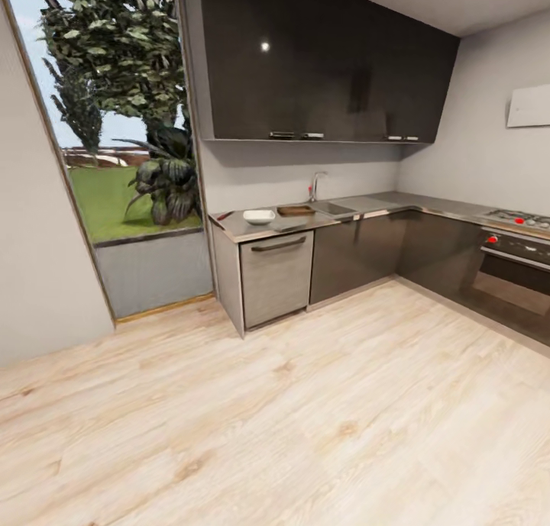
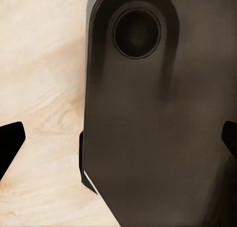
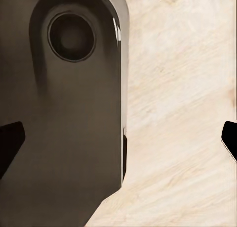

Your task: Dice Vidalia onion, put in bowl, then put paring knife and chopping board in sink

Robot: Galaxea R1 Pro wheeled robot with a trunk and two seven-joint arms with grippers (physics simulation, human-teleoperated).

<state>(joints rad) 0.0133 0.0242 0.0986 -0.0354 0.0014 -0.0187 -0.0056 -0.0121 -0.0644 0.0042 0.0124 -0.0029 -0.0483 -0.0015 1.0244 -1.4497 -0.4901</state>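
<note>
Resting on the grey counter (image 1: 305, 222) across the room, the brown chopping board (image 1: 296, 210) lies just beside the sink (image 1: 333, 208), whose curved chrome tap (image 1: 316, 184) rises against the back wall. The white bowl (image 1: 259, 216) sits near the board on the side toward the window, and a small red-orange shape at the counter's window end looks like the paring knife (image 1: 223, 216), though it is too small to be sure. The onion cannot be made out at this range. No brand, label or writing can be read anywhere. A grey dishwasher front (image 1: 276, 277) with a dark handle stands under the bowl, glossy dark wall cabinets (image 1: 321, 60) hang above, and an oven with red knobs (image 1: 513, 260) fills the run at the right. A tall window (image 1: 122, 114) shows lawn and trees. Pale wood flooring (image 1: 305, 419) stretches between the camera and the cabinets. In the wrist views, the left claw (image 2: 118, 143) and the right claw (image 3: 118, 140) each hang wide apart and hold nothing, dark fingertips (image 2: 11, 140) at the frame edges, over the floor and a dark rounded part of the robot's body (image 2: 148, 118), well apart from everything on the counter.
</note>
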